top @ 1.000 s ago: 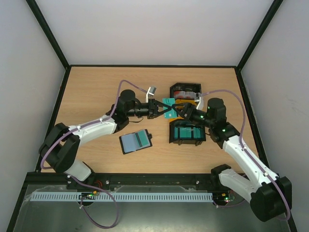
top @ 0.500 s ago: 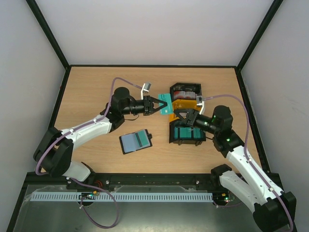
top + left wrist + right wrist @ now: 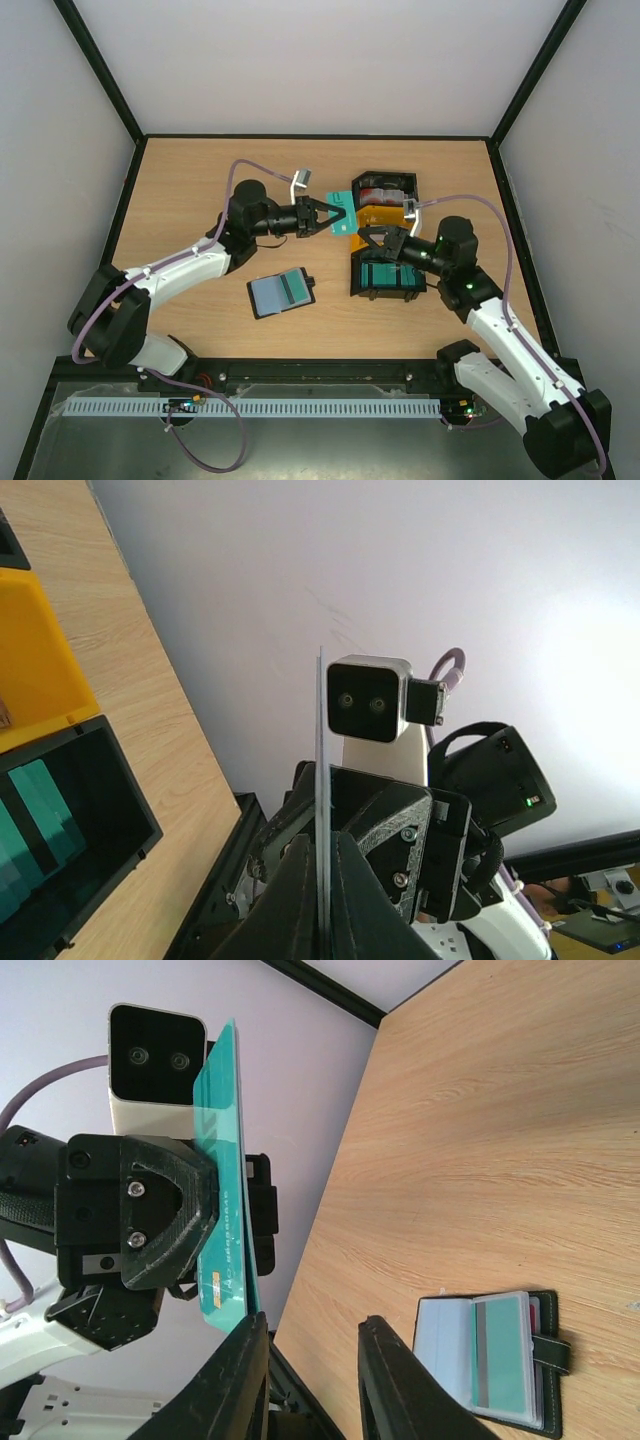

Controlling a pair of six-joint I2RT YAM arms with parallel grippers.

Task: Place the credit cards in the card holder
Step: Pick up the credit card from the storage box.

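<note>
My left gripper (image 3: 338, 219) is shut on a teal credit card (image 3: 348, 222), held above the table near the bins. In the left wrist view the card (image 3: 321, 770) shows edge-on, pinched between the two black fingers (image 3: 300, 900). My right gripper (image 3: 371, 238) sits just right of the card, apart from it. Its jaws stand apart with nothing between them (image 3: 313, 1335), and the teal card (image 3: 222, 1170) lies off to their left. The card holder (image 3: 281, 292) lies open on the table with a teal card in a slot (image 3: 500, 1350).
Three bins stand in a column at centre right: a black one holding red cards (image 3: 384, 188), a yellow one (image 3: 380, 213) and a black one holding teal cards (image 3: 388, 276). Black frame rails edge the table.
The right gripper has narrowed its jaws. The left gripper keeps the card and has shifted slightly up.
</note>
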